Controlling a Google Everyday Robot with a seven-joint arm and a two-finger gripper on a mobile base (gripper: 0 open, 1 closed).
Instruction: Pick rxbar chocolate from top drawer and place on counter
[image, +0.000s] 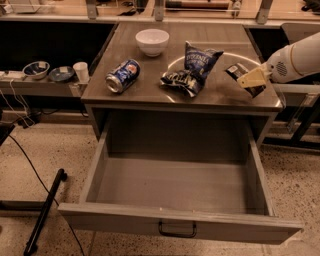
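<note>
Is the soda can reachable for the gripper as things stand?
Probably yes, from above: the gripper is at the right edge of the counter by the rxbar chocolate; the chip bag lies between it and the soda can.

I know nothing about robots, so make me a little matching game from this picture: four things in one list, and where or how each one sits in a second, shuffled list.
Things:
1. white bowl
2. soda can
3. top drawer
4. claw

Places or states:
A. pulled open below the counter
B. at the counter's right edge, by the rxbar chocolate
C. upright near the back of the counter
D. lying on its side, front left of the counter

Pairs: 1-C, 2-D, 3-A, 4-B.
</note>
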